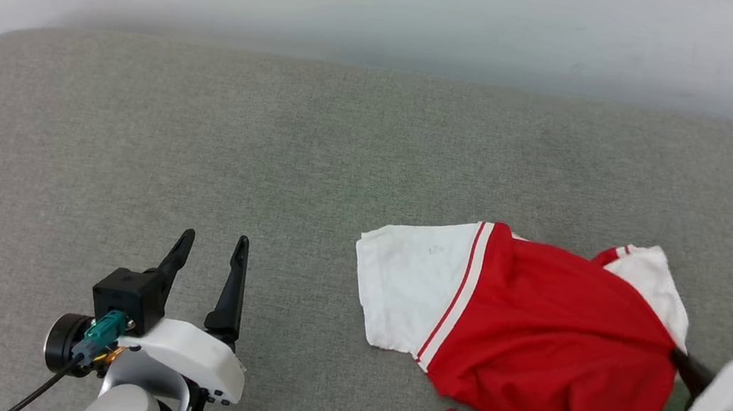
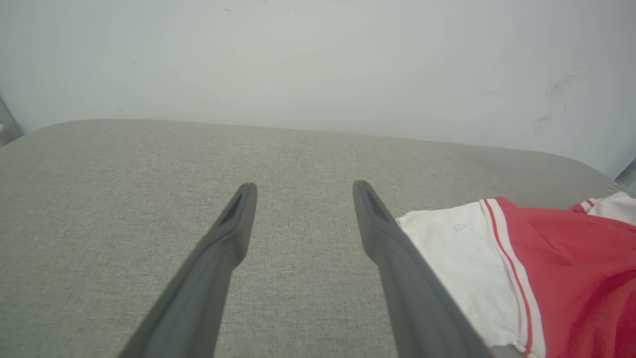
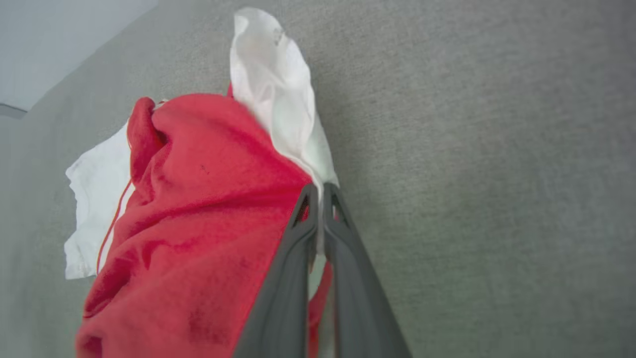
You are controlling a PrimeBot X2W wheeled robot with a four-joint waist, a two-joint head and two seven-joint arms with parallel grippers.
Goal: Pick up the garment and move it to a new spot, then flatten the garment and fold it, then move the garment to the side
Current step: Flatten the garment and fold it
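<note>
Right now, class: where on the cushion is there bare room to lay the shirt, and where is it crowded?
Bare: the left half of the cushion, between its far edge, the open left gripper and the white sleeve; also the strip beyond the garment toward the wall. Crowded: near right, where the right gripper is shut on the garment.

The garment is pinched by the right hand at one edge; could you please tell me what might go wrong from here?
1. The right hand is shut on only a thin fold at the edge of the garment, so the fabric may slip out when lifted.
2. The left hand stands open, apart from it; lifted from one point, the bunched garment would likely hang crumpled.
</note>
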